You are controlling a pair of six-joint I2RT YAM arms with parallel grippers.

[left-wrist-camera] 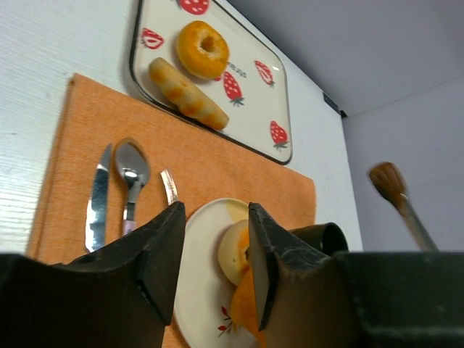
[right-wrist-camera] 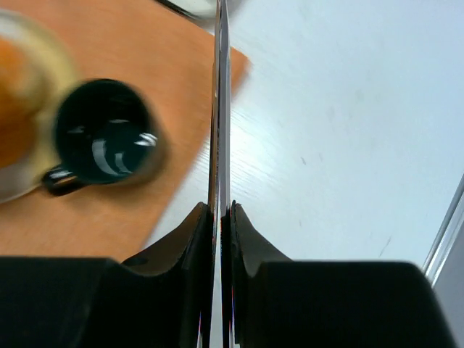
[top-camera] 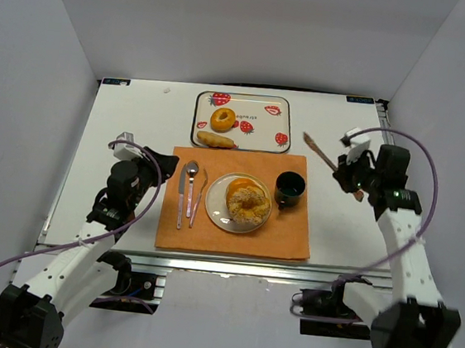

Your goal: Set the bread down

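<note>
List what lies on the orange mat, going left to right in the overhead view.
From the left: knife, spoon, fork, plate carrying the bread, cup.

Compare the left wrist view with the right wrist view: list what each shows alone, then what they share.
Left wrist only: the strawberry tray with donut and long bread, plus knife, spoon and fork. Right wrist only: the right end effector shut on a thin utensil. Both: the dark cup, orange placemat and plate.
</note>
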